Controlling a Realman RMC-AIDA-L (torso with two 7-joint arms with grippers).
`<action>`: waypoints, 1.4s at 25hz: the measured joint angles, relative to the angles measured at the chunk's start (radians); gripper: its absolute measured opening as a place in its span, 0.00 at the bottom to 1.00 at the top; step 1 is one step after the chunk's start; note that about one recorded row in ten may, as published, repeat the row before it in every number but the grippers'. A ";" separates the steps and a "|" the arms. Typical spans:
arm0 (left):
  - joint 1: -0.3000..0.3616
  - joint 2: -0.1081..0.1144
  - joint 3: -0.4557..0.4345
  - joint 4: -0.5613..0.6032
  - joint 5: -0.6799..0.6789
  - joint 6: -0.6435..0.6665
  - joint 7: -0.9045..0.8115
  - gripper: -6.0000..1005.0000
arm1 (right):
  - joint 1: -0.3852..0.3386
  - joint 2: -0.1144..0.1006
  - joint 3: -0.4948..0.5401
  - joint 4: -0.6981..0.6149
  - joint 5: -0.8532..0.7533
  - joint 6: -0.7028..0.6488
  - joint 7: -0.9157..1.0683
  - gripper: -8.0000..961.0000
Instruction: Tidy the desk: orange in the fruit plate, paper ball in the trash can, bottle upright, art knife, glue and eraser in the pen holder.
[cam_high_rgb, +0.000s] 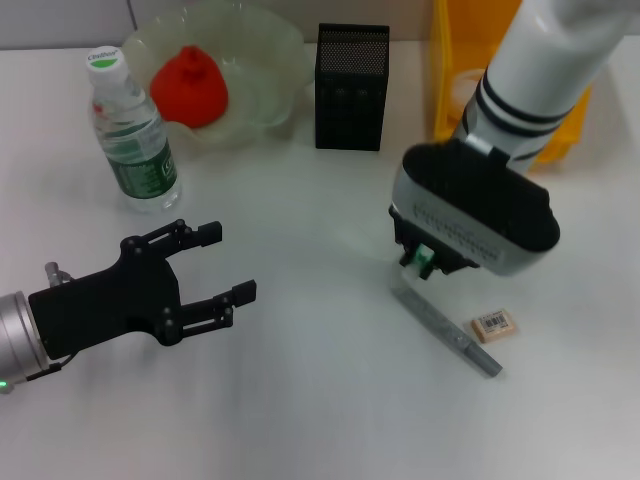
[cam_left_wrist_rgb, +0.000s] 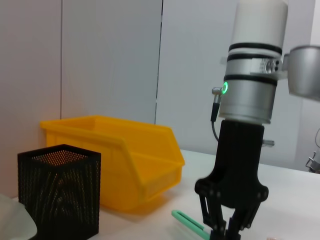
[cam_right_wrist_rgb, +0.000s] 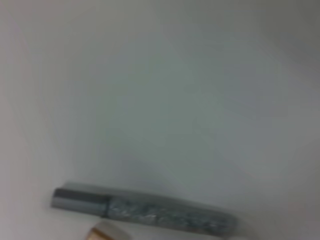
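We are seeing the orange (cam_high_rgb: 189, 87) sitting in the fruit plate (cam_high_rgb: 270, 60), with the bottle (cam_high_rgb: 132, 132) standing upright just beside it and the pen holder (cam_high_rgb: 351, 86) next to the yellow trash can (cam_high_rgb: 447, 70). Our right gripper (cam_high_rgb: 424, 262) is gripping a green art knife (cam_left_wrist_rgb: 189, 222) just above the surface (cam_high_rgb: 320, 400), near a grey glue stick (cam_high_rgb: 447, 331) and the eraser (cam_high_rgb: 494, 325). Our left gripper (cam_high_rgb: 226, 263) is hovering released, well apart.

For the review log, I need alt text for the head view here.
The right gripper hangs low over a green item on the white desk, next to a grey stick and the eraser. The left gripper waits open; the orange sits in the fruit plate, the bottle stands upright.
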 joint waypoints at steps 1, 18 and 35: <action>-0.001 0.000 0.000 0.000 -0.003 0.000 0.000 0.81 | -0.001 -0.001 0.020 -0.015 -0.002 -0.010 0.014 0.19; -0.001 0.002 0.002 -0.010 -0.066 0.010 0.000 0.81 | -0.059 -0.038 0.766 -0.297 0.169 -0.196 0.528 0.19; 0.005 0.002 0.008 -0.038 -0.065 0.050 0.036 0.81 | -0.134 -0.019 0.795 0.018 0.641 0.325 0.509 0.19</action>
